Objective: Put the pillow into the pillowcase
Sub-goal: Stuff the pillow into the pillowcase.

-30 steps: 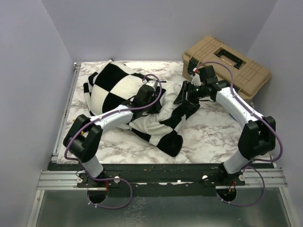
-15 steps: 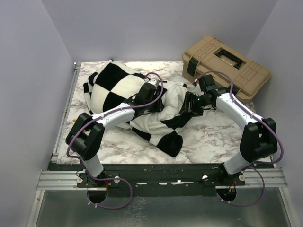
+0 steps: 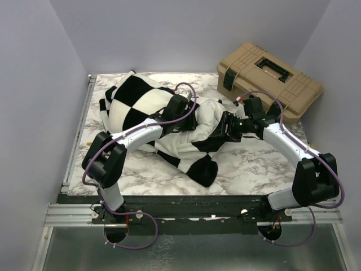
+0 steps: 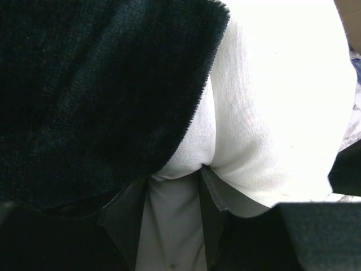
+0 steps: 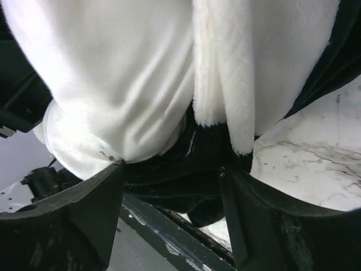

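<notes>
The checked pillowcase (image 3: 132, 104) lies across the left and middle of the table, with a loose tail toward the front. The white pillow (image 3: 207, 113) bulges out of its mouth at the centre. My left gripper (image 3: 179, 113) reaches into that mouth. In the left wrist view its fingers (image 4: 211, 192) squeeze a fold of the pillow (image 4: 271, 101) under the black pillowcase edge (image 4: 84, 84); the gripper (image 4: 169, 180) is part open around it. My right gripper (image 3: 224, 129) stands open at the pillow's right end. In its wrist view the gripper (image 5: 172, 169) straddles dark pillowcase cloth below the pillow (image 5: 113, 73) and a plush strip (image 5: 220, 73).
A tan toolbox (image 3: 269, 79) sits closed at the back right, close behind the right arm. The marble table (image 3: 254, 158) is walled at the left, back and right. A metal rail runs along the table's left edge (image 3: 76, 147).
The right gripper has come nearer, letting the dark pillowcase flap sink, and its jaws have widened. More of the white pillow end now shows. The left gripper has edged deeper.
</notes>
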Robot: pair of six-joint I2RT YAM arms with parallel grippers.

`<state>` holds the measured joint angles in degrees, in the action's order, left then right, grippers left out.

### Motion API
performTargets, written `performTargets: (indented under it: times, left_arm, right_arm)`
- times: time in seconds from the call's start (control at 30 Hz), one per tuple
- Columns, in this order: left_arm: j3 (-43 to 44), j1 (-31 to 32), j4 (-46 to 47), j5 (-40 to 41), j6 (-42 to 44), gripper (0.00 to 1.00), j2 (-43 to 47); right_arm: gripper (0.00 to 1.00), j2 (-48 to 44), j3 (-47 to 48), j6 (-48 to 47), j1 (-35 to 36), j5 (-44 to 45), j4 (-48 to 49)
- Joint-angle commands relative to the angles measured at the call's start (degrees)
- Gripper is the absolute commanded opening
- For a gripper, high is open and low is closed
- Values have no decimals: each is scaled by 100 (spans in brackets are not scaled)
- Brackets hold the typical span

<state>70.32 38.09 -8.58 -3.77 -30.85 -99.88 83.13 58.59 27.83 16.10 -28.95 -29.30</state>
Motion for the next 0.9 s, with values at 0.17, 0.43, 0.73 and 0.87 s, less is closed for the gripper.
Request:
performTargets:
  times: [0.17,0.43,0.73,0.87]
  left_arm:
    - [222,-127,-206,-489,0,48,-181]
    - [732,-103,-277,-777,37,55,385]
    - [1360,595,-544,1171,-208,54,897]
    - [1433,667,-264,1187,-261,54,444]
  right_arm:
    - [70,-314,-1449,1268,-408,-1809,2607]
    - [0,132,-1035,1469,-413,-2066,3142]
    - [0,-235,-648,1142,-409,-2144,2182]
    - [0,-311,-656,1114,-410,-2094,2068]
